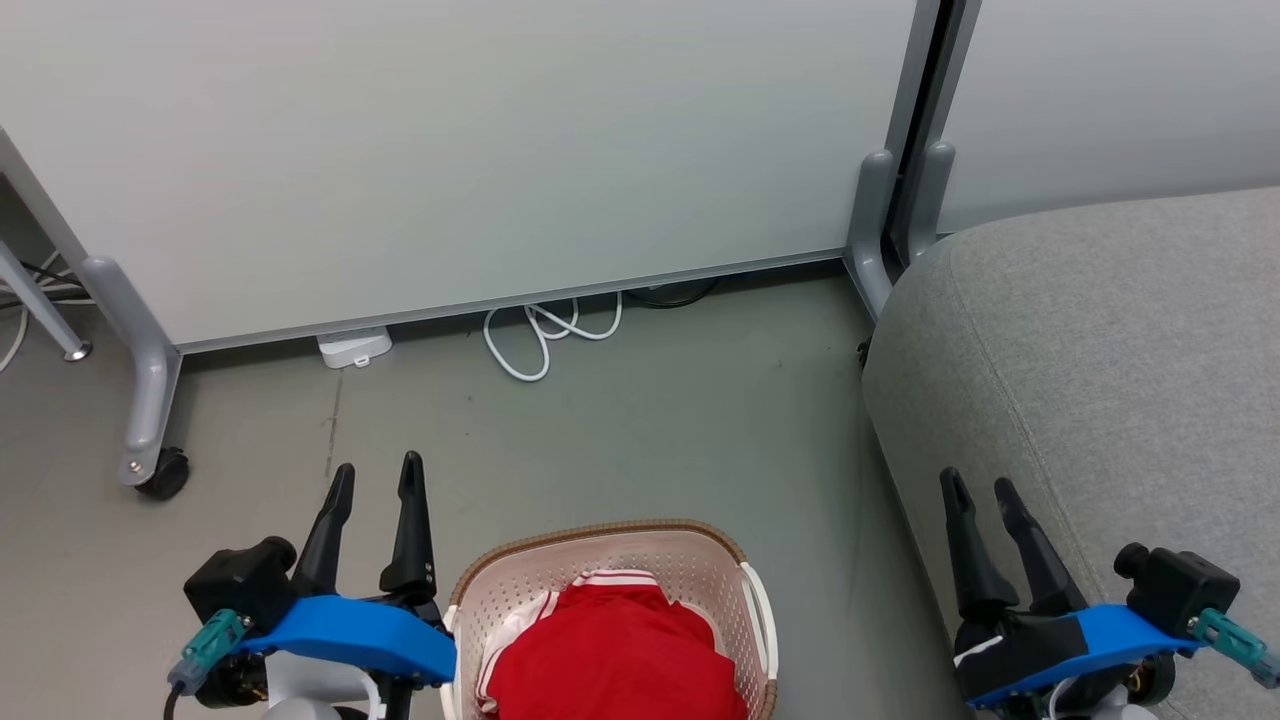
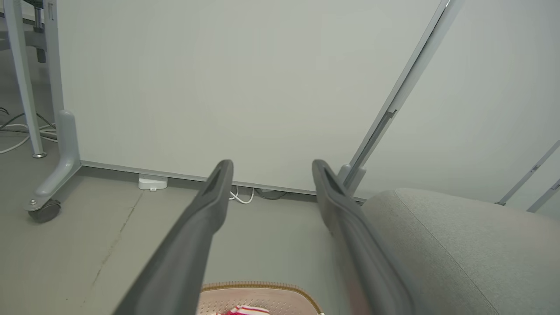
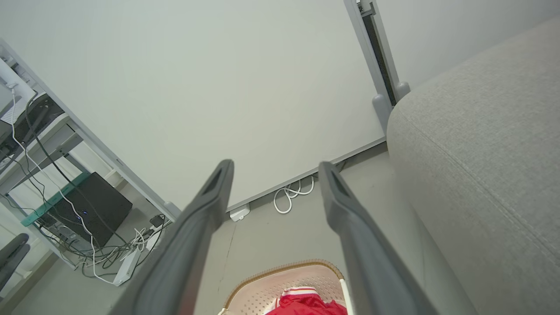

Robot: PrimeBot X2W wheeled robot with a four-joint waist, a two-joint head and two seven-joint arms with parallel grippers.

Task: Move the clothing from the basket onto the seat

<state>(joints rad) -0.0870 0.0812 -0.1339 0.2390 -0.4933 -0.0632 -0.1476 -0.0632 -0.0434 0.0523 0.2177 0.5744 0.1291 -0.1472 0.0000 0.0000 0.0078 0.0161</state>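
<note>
The red clothing (image 1: 615,655) with white striped trim lies bunched in the cream basket (image 1: 720,570), which stands on the floor at the bottom centre of the head view. The grey seat (image 1: 1110,370) fills the right side. My left gripper (image 1: 378,480) is open, hanging left of the basket, nothing between its fingers. Over the seat's near edge my right gripper (image 1: 982,488) is open and holds nothing. In the left wrist view the basket rim (image 2: 262,286) and a strip of clothing (image 2: 245,310) show low down. The right wrist view has the basket (image 3: 267,284) and clothing (image 3: 306,306) below the fingers.
A pale partition wall (image 1: 450,150) stands behind, on grey legs with a caster (image 1: 165,475) at the left. A white cable (image 1: 545,335) and a white adapter (image 1: 352,347) lie at its base. Grey floor (image 1: 620,440) lies between wall, basket and seat. A desk with cables (image 3: 57,210) stands far left.
</note>
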